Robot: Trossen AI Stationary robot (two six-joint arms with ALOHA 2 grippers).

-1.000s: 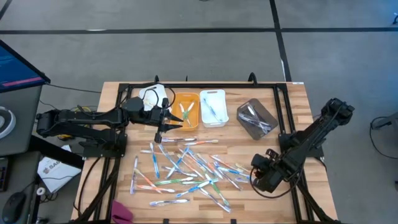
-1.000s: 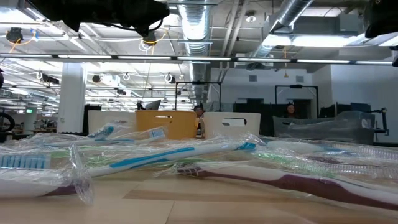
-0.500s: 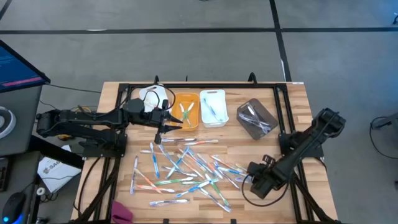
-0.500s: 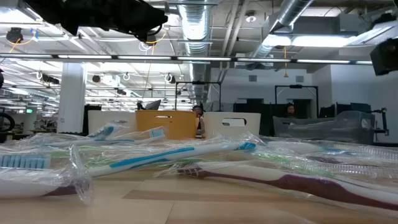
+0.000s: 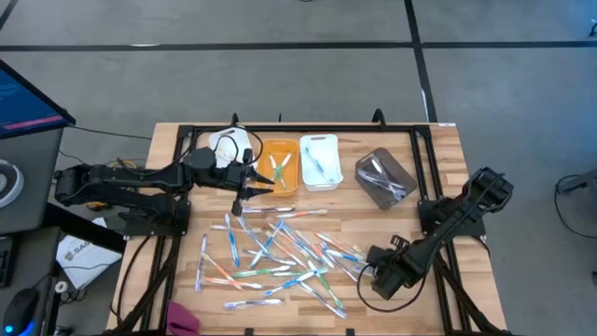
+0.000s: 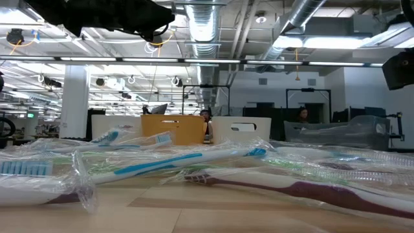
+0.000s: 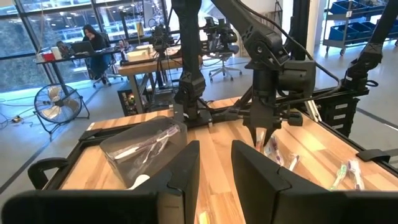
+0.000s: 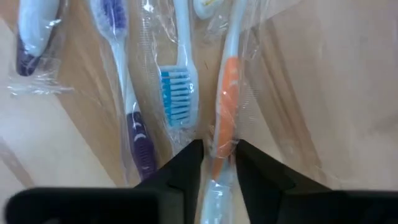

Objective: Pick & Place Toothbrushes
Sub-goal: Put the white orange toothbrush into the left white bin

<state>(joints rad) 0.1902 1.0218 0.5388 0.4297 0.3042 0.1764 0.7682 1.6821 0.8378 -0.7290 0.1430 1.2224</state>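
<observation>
While the left gripper (image 5: 244,193) hovers narrow and empty, the right gripper (image 8: 214,163) pinches a crinkly film-wrapped orange-handled toothbrush (image 8: 224,134).

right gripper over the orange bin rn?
No: in the high view the right gripper is down at the right edge of the loose toothbrushes, far from the orange bin.

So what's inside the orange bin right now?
The orange bin holds a few toothbrushes, green and pale ones lying crossed. The left gripper hovers at its near left corner, covering that edge, so anything under it cannot be seen.
</observation>
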